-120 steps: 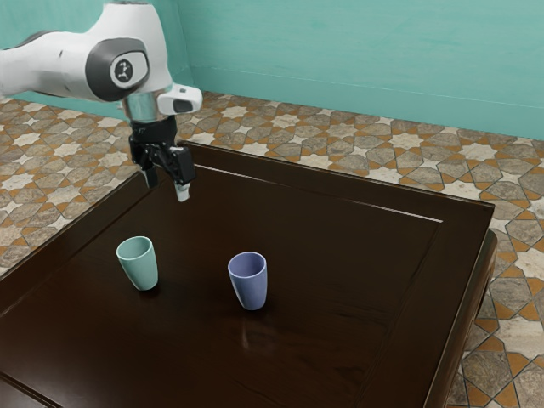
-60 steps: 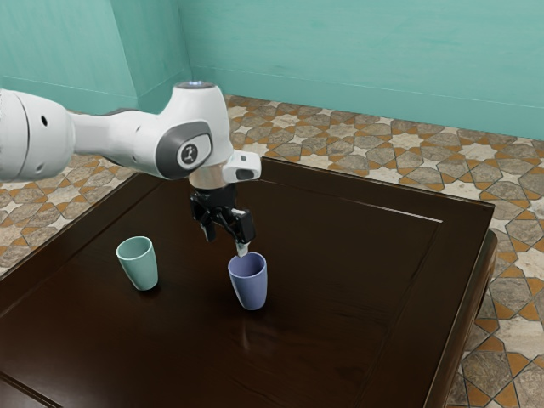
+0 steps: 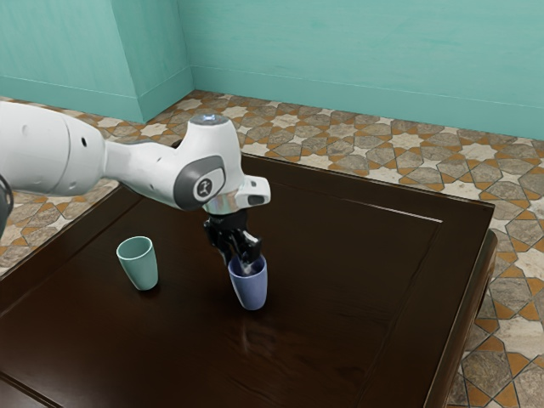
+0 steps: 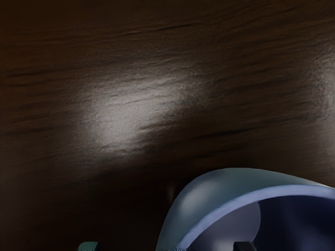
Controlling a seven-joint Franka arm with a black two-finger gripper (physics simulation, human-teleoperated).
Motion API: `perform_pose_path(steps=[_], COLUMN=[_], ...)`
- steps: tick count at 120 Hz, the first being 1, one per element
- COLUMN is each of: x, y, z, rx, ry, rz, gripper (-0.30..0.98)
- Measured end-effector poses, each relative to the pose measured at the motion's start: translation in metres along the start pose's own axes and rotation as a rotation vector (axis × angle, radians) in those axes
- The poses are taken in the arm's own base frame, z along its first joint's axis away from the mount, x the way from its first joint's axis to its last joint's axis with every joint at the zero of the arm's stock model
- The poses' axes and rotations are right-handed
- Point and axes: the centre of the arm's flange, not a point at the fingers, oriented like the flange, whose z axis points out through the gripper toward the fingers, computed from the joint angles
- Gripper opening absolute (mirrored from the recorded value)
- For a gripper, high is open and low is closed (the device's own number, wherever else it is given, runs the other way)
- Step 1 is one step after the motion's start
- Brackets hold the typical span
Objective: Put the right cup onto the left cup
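At the eleven-o'clock rim of the blue cup (image 3: 251,293), upright on the table (image 3: 340,340), is now lower than before, with the gripper (image 3: 236,262) well open: straddles one side, grips nothing. So probably can close next, then carry to the green cup (image 3: 140,268), at nine o'clock.

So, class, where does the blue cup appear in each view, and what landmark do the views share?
Exterior view: the blue cup stands below centre, at the gripper, right of the green cup.
Wrist view: close under the hand, mouth showing.
Shared landmark: the dark wooden tabletop.
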Motion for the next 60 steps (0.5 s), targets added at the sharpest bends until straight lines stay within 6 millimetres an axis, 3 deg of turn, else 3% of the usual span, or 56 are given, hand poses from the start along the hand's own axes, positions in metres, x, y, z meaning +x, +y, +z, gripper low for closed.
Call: perform_pose_path(steps=[23, 60], x=[-0.002, -0.007], y=[0.000, 0.002], z=[-0.003, -0.016], rx=[0.014, 0.017], ry=[0.008, -0.004], rz=[0.001, -0.008], gripper=[0.02, -0.08])
